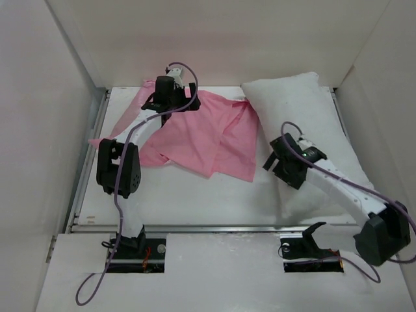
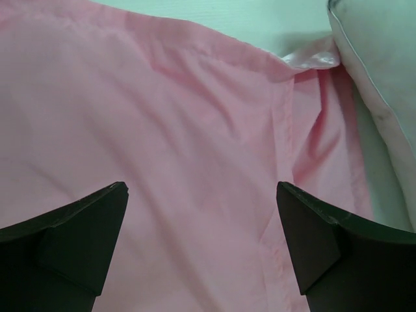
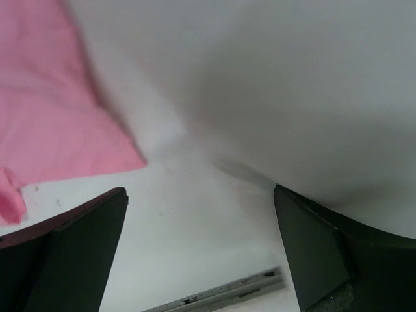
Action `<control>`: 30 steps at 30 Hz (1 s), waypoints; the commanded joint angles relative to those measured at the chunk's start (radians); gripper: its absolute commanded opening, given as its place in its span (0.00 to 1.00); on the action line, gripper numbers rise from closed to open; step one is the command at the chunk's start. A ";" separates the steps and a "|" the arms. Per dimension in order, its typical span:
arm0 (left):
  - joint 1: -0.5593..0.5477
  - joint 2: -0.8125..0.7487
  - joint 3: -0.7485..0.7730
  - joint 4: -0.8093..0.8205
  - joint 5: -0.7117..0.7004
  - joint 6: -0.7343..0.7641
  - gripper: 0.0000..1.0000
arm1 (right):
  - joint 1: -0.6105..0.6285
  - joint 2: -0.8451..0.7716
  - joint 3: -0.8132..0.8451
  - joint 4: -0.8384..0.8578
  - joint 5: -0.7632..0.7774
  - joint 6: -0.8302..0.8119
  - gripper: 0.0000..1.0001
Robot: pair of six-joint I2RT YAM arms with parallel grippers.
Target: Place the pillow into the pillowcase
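Table (image 1: 195, 201), white-walled, holds pillowcase (image 1: 201, 133), pillow (image 1: 305, 110); left hand (image 2: 201, 190), right hand (image 3: 200, 192) gaping, empty.

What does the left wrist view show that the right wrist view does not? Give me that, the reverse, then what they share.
Only left wrist: the left gripper, open over the pillowcase, which fills most of the frame, with a stitched seam and a shiny folded edge. Only right wrist: the right gripper, open over bare table, and a metal rail at the bottom. Both: the pink pillowcase and the white pillow beside it.
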 commanded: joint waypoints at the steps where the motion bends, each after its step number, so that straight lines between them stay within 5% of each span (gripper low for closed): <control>1: 0.027 -0.049 0.025 -0.024 -0.035 0.031 0.99 | -0.075 -0.207 -0.034 -0.341 0.086 0.325 1.00; 4: 0.027 -0.080 0.013 -0.035 -0.044 0.047 0.99 | -0.087 -0.372 0.025 -0.386 0.096 0.298 1.00; 10: 0.027 -0.102 -0.024 -0.055 -0.044 0.073 0.99 | -0.069 -0.372 0.218 0.085 0.049 -0.229 1.00; 13: 0.016 -0.102 -0.013 -0.092 -0.044 0.085 0.99 | -0.060 -0.145 0.352 0.176 0.114 -0.459 1.00; 17: -0.025 -0.091 -0.002 -0.128 -0.059 0.094 0.99 | -0.088 0.243 0.803 0.196 0.210 -0.677 1.00; 24: -0.048 -0.102 -0.024 -0.129 -0.081 0.062 0.99 | -0.210 0.873 1.558 -0.029 0.078 -0.828 1.00; 30: -0.048 -0.102 -0.035 -0.176 -0.127 0.062 0.99 | -0.253 1.096 1.523 -0.046 0.057 -0.825 1.00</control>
